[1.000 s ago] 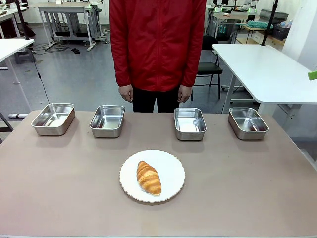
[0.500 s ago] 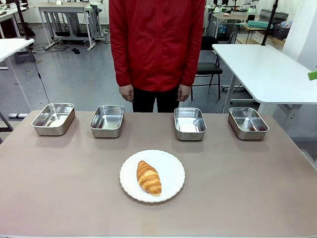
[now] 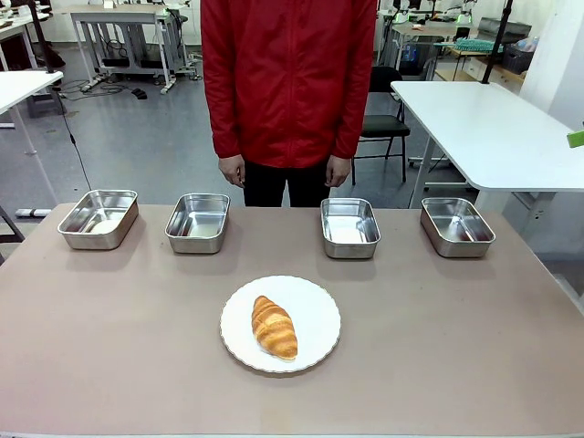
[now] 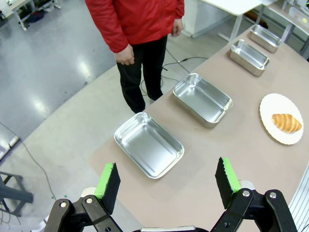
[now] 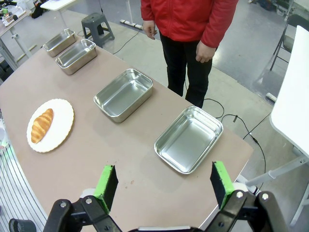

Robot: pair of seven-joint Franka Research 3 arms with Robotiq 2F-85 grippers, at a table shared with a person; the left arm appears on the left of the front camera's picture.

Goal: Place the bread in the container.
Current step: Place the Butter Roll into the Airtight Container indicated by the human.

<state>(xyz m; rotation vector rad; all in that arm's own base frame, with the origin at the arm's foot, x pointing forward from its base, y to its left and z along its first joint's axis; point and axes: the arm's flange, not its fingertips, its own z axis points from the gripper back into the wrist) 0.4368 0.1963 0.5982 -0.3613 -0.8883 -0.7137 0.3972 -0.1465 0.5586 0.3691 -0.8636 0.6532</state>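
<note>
Four steel pans (image 3: pixel 194 245) stand in a row at the far side, and the bread (image 3: pixel 274 327) lies on a white plate (image 3: pixel 319 310) nearer the robot, apart from all of them. Its long axis runs diagonally in the front view, from far-left to near-right. Judged light, soft and flaky: grip gently across the thick middle; the left gripper (image 4: pixel 166 181) and right gripper (image 5: pixel 164 186) both stand with jaws spread, empty.
</note>
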